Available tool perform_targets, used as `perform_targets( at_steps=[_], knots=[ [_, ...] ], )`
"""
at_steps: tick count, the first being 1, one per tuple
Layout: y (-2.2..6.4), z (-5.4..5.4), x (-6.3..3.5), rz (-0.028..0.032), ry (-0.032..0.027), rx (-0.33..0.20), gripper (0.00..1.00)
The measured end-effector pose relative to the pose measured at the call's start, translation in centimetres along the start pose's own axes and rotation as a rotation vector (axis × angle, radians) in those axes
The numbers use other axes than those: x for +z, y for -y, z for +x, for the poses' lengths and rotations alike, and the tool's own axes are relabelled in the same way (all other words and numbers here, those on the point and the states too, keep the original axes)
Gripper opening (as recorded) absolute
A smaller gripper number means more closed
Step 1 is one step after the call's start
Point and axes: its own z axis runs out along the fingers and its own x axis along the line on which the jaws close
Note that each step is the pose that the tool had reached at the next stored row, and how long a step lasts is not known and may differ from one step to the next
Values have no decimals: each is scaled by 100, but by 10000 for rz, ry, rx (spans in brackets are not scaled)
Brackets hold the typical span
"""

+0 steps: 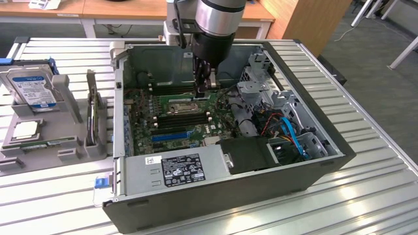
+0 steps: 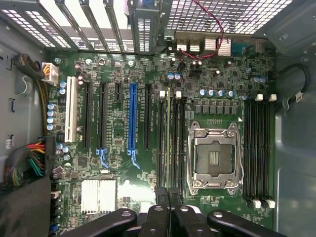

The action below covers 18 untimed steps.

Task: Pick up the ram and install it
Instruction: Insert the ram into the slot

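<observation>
Green sliver on your wrist view: the ram (image 2: 169, 138), edge-on above the black memory slots (image 2: 160, 148) beside the CPU socket (image 2: 213, 158), with the gripper (image 2: 168, 195) pinched onto it. From the exterior view, your tool's down inside the PC case (image 1: 248, 196).

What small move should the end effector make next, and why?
Probably lining the ram up over its slot and lowering it: the shut end effector is partway along the ram, which is held edge-on above the black slots beside the processor socket; it is not yet seated.
</observation>
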Motion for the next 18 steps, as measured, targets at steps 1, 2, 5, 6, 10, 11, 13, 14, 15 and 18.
perform_targets(
  at_steps=[1,2,5,6,10,11,13,14,15,18],
  knots=[
    [0,0,0,0,1,1,11],
    [0,0,0,3,1,1,11],
    [-4,1,-1,130,20,-15,11],
    [-4,1,0,178,28,-29,11],
    [-5,11,-1,243,35,-53,11],
    [-7,14,0,244,37,-53,11],
    [-11,16,0,244,35,-54,11],
    [-12,18,-1,244,35,-54,11],
    [-13,19,-1,244,34,-53,11],
    [-14,19,-1,244,35,-53,11]
  ],
)
